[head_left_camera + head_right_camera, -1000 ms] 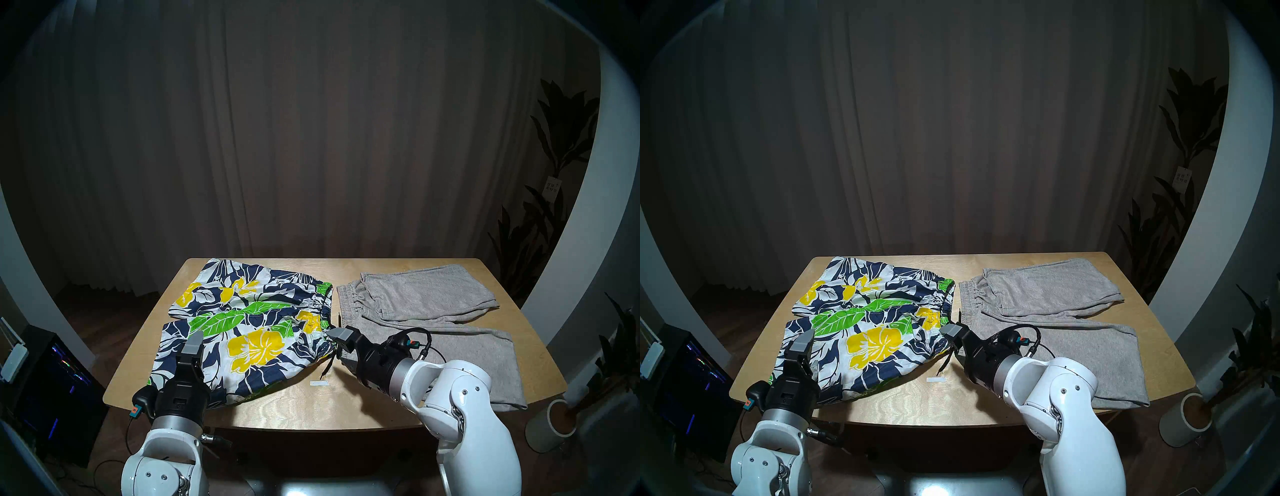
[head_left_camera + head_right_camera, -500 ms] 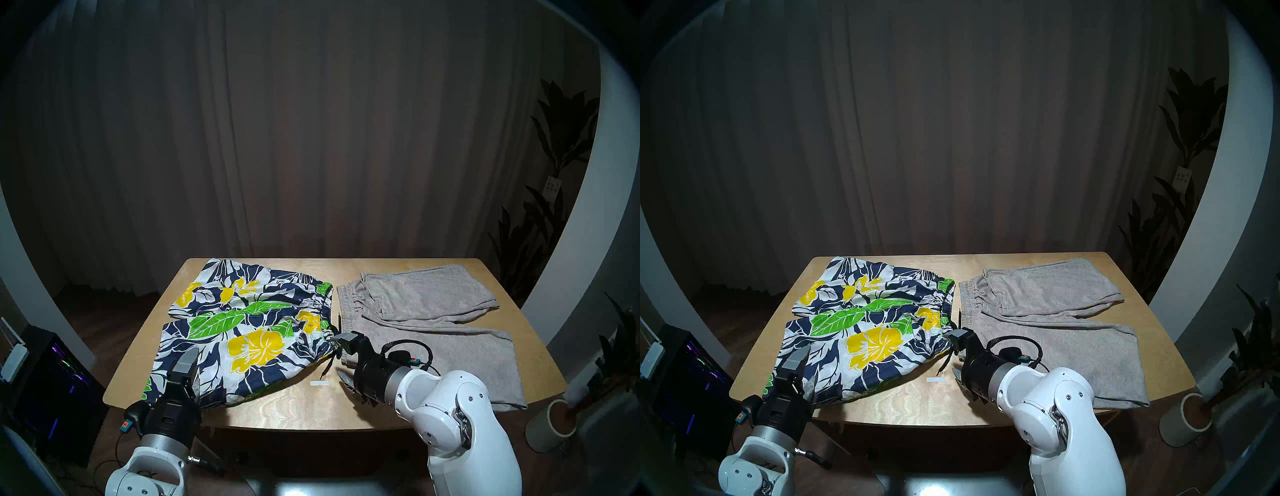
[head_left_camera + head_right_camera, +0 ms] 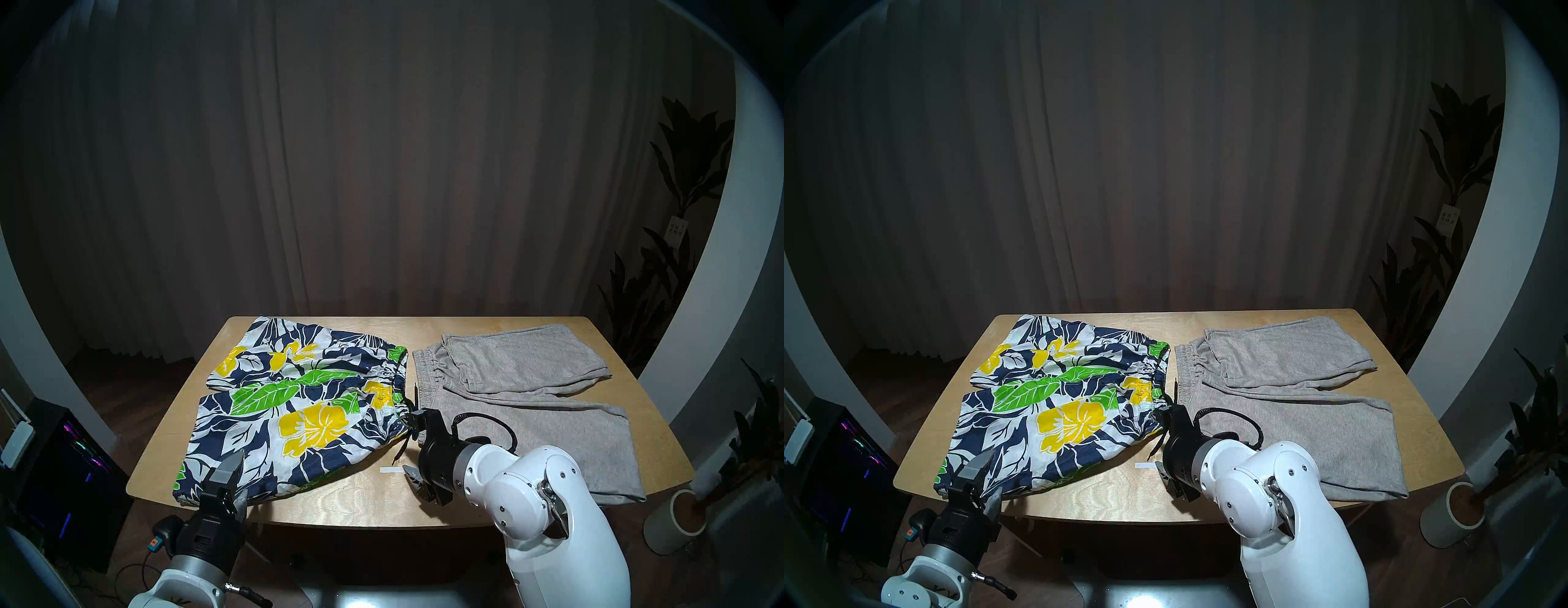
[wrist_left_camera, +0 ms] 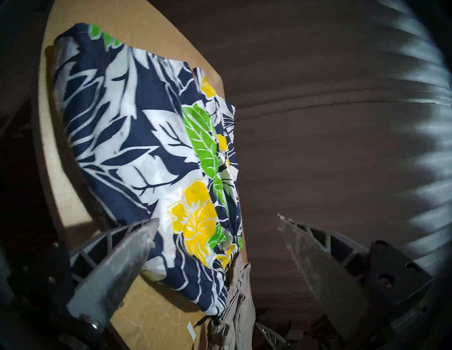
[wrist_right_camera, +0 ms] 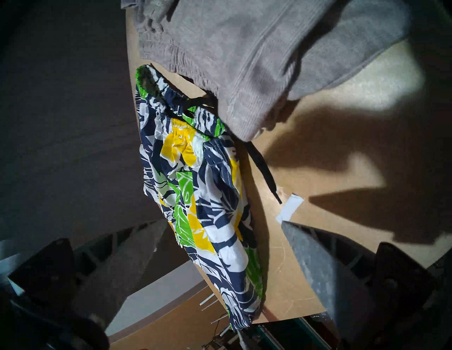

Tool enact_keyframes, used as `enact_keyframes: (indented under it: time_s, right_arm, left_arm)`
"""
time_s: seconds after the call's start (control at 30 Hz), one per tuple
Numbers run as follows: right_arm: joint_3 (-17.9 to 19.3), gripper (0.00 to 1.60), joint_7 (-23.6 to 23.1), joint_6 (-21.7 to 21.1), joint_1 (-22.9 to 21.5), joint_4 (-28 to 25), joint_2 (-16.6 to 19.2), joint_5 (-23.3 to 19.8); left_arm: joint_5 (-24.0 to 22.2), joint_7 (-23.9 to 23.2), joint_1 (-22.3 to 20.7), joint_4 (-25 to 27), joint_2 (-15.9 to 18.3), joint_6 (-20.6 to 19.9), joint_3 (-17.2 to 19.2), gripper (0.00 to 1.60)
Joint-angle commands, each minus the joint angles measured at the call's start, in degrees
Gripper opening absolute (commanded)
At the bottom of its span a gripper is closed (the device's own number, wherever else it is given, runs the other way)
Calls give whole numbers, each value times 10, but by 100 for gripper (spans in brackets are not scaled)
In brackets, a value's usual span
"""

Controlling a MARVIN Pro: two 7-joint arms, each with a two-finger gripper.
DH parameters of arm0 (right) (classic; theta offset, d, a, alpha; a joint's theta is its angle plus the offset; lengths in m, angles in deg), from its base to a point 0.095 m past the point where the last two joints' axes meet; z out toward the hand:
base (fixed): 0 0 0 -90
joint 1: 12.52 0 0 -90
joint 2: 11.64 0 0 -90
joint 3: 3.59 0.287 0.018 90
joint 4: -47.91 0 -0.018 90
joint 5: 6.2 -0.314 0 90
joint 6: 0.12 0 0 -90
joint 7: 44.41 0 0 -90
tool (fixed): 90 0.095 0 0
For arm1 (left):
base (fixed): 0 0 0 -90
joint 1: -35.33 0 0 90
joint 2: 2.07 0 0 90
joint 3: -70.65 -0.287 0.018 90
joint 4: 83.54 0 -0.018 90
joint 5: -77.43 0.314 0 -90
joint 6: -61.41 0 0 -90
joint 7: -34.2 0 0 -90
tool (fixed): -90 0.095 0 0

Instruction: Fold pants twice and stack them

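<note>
Navy-and-white leaf-print shorts (image 3: 297,407) and light-grey knit shorts (image 3: 526,395) face you unfolded, no readable labels; left hand (image 3: 232,479) and right hand (image 3: 413,446) both released, empty.

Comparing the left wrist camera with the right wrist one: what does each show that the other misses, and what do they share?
Left wrist only: the printed navy-and-white leaf-pattern shorts' near leg laid flat, and the open left gripper just off its hem.

Right wrist only: the black drawstring trailing on the wood, the open right gripper beside the printed waistband, and far more of the plain light-grey knit shorts.

Both: the printed shorts, a strip of white tape, the light wooden table, and some grey fabric.
</note>
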Motion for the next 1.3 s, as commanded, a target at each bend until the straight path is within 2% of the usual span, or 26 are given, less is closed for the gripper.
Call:
enact_keyframes:
  time_s: [0.0, 0.03, 0.1, 0.13, 0.27, 0.33, 0.4, 0.5, 0.63, 0.73, 0.9, 1.13, 1.27]
  right_arm:
    - [-23, 160, 19, 58, -34, -1, 5, -3]
    - [-32, 160, 24, 81, -38, -1, 9, -2]
    - [-35, 160, 28, 89, -42, 2, 9, 1]
    - [-44, 160, 30, 111, -46, 2, 13, 4]
    - [-62, 160, 37, 150, -55, 7, 20, 10]
    - [-75, 160, 40, 175, -61, 13, 25, 17]
    - [-77, 160, 39, 180, -62, 14, 26, 18]
    - [-82, 160, 42, 187, -66, 19, 27, 21]
    - [-86, 160, 44, 192, -69, 22, 28, 22]
    - [-88, 160, 45, 197, -72, 25, 28, 20]
    - [-90, 160, 41, 196, -74, 29, 29, 21]
    - [-94, 160, 40, 201, -79, 34, 29, 20]
    - [-99, 160, 44, 203, -83, 36, 30, 19]
  left_arm:
    - [-7, 2, 6, 4, -13, 7, -4, 160]
    - [-6, 3, 6, 4, -15, 8, -5, 160]
    - [-3, 6, 1, 4, -20, 14, -8, 160]
    - [-3, 9, -1, 4, -20, 15, -8, 160]
    - [-1, 24, -10, 7, -22, 23, -10, 160]
    - [1, 54, -17, 6, -23, 27, -11, 160]
    - [3, 66, -19, 7, -23, 30, -12, 160]
    - [-8, 117, -33, 3, -35, 41, -5, 160]
    - [-6, 137, -35, 9, -35, 45, -3, 160]
    - [-6, 145, -39, 10, -40, 53, -2, 160]
    - [-12, 117, -43, 11, -40, 53, 1, 160]
    - [-12, 127, -41, 17, -35, 48, -1, 160]
    - [-1, 152, -55, 12, -36, 57, -4, 160]
